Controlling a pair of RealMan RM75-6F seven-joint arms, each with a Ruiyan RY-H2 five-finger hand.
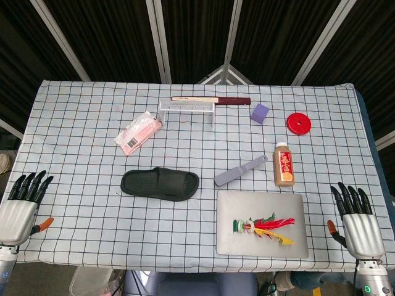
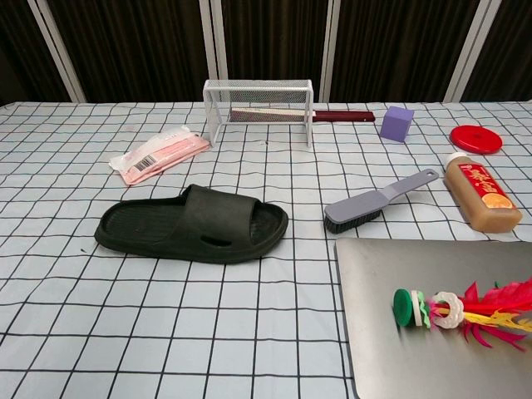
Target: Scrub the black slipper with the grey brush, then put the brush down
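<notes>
A checked table (image 1: pixel 86 123) is holding a black slipper (image 1: pixel 160 184) lying left of centre, with the grey brush (image 1: pixel 240 171) lying just to its right, apart. The left hand (image 1: pixel 21 206) and right hand (image 1: pixel 358 221) are held above the near corners, fingers spread, holding nothing.

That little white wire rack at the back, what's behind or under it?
Behind the white wire rack lies a long stick-like item with a dark red handle, its pale end visible through the mesh. Under the rack only the checked tablecloth shows. What that item is I cannot tell.
</notes>
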